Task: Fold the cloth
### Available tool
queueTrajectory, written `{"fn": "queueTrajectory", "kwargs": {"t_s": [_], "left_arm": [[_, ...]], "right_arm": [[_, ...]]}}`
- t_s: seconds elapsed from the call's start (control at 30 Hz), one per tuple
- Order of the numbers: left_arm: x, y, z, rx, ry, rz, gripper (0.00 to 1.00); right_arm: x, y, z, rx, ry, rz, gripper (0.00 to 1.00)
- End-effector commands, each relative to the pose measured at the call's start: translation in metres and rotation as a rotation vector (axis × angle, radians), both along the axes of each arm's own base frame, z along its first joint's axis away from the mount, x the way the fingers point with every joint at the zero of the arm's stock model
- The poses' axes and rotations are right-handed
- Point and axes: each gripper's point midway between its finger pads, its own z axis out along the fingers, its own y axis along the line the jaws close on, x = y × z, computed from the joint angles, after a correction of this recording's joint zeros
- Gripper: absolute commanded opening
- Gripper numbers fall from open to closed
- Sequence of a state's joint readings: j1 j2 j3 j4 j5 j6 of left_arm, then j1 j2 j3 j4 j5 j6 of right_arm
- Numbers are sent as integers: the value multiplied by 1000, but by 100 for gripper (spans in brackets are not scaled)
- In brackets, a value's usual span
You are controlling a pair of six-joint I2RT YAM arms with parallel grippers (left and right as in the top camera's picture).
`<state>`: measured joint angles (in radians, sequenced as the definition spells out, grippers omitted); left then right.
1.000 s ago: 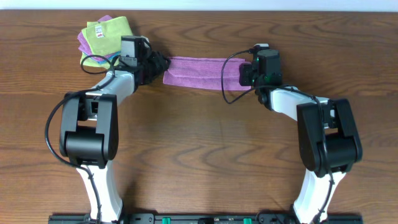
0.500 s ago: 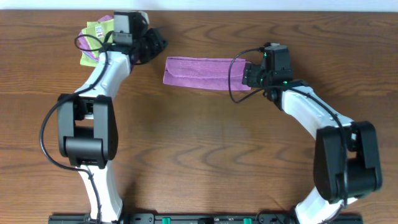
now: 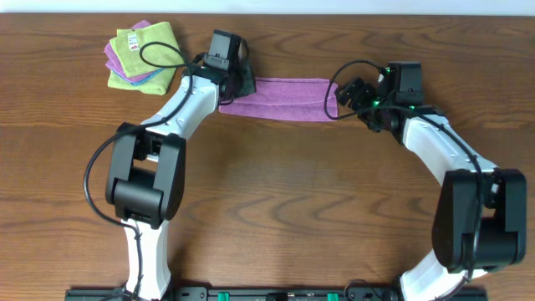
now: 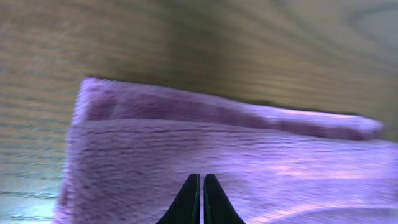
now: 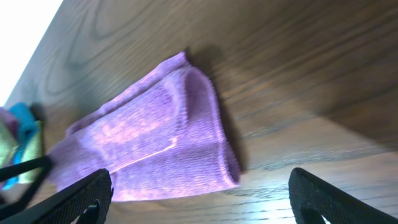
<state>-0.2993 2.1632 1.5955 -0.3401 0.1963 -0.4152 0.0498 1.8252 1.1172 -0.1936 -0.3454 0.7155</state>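
The purple cloth (image 3: 280, 99) lies as a long folded strip on the wooden table, near the far edge. My left gripper (image 3: 236, 84) is at its left end. In the left wrist view its fingers (image 4: 202, 179) are shut together just over the cloth (image 4: 186, 143), with nothing visibly pinched. My right gripper (image 3: 355, 92) is just past the cloth's right end. In the right wrist view its fingers (image 5: 199, 199) are wide open and empty, and the cloth's folded end (image 5: 161, 143) lies flat ahead of them.
A stack of folded cloths (image 3: 140, 57), green on top over purple and blue, sits at the far left corner; its edge shows in the right wrist view (image 5: 22, 134). The table's far edge (image 3: 334, 13) runs close behind the cloth.
My left gripper swung away toward the stack, then came right to the cloth's left end. My right gripper drew back rightward off the cloth's right end. The cloth stays flat.
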Motion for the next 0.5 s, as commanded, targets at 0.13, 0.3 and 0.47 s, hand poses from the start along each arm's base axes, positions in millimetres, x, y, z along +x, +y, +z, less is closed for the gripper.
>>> {"fn": "queueTrajectory", "kwargs": {"t_s": [0.13, 0.3, 0.47], "left_arm": [[0, 25, -30, 144, 31, 35, 6], [-4, 26, -46, 158, 64, 31, 6], [-9, 27, -51, 163, 88, 28, 6]], "right_arm": [[-6, 12, -17, 99, 77, -1, 91], [-7, 24, -33, 137, 116, 3, 92], [-6, 37, -51, 158, 144, -2, 92]]}}
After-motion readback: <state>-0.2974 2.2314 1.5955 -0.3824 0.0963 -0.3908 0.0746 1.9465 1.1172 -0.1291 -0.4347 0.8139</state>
